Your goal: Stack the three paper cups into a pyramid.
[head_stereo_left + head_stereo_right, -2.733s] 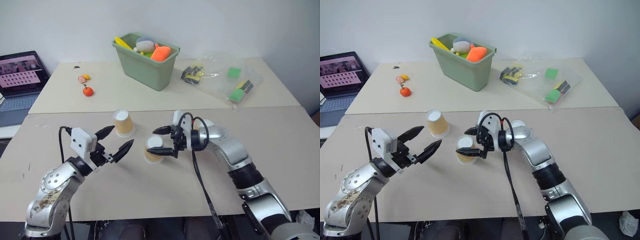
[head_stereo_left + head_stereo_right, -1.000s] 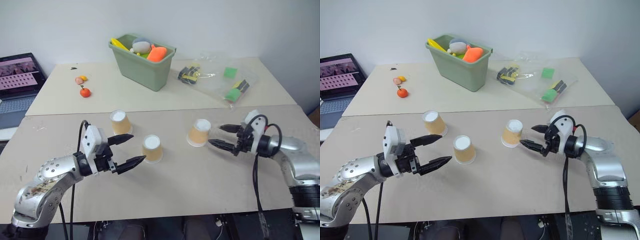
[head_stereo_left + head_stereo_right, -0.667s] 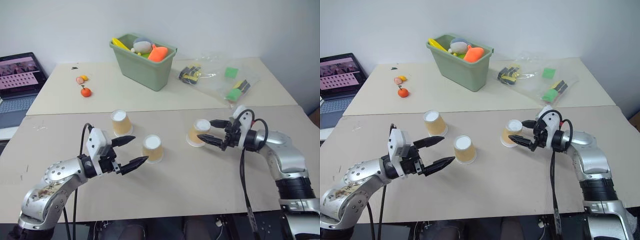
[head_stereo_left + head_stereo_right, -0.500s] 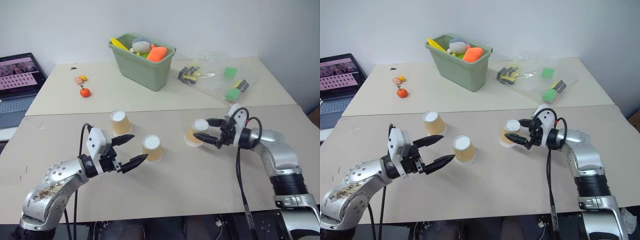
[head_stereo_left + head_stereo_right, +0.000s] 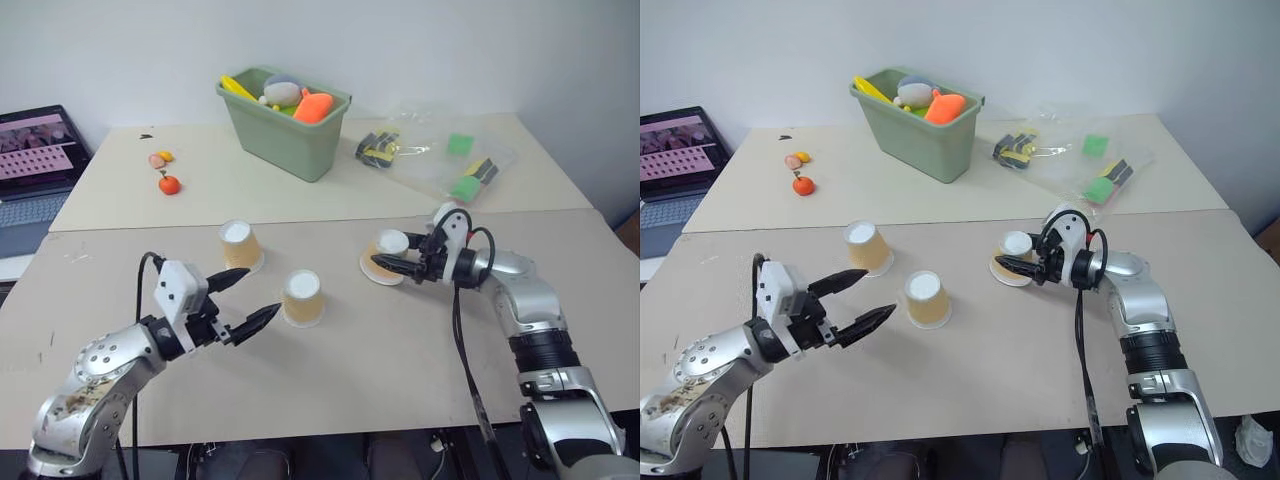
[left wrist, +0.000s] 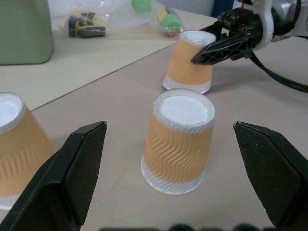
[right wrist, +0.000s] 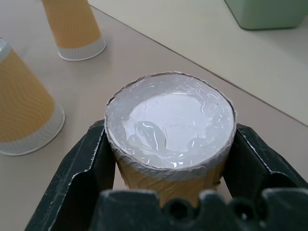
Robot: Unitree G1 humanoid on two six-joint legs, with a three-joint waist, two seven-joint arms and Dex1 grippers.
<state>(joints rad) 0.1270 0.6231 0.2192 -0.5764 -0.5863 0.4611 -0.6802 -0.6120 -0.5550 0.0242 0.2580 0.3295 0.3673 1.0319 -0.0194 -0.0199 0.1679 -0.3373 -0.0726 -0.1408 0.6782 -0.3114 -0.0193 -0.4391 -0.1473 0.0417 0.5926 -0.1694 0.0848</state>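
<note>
We have the right hand (image 5: 392,262) clamped high on the cup (image 7: 169,139) right of the middle cup (image 5: 303,297) (thin paper, light, crushable), left hand (image 5: 238,299) spread apart.

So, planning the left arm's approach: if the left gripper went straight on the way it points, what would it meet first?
Probably the upside-down tan-orange paper cup in the middle, which stands centred between the open left gripper's black fingers; depth is unclear.

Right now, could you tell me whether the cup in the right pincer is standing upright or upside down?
Upside down. The cup shows its white base on top, its wider rim toward the table, with the right pincer shut on it.
</note>
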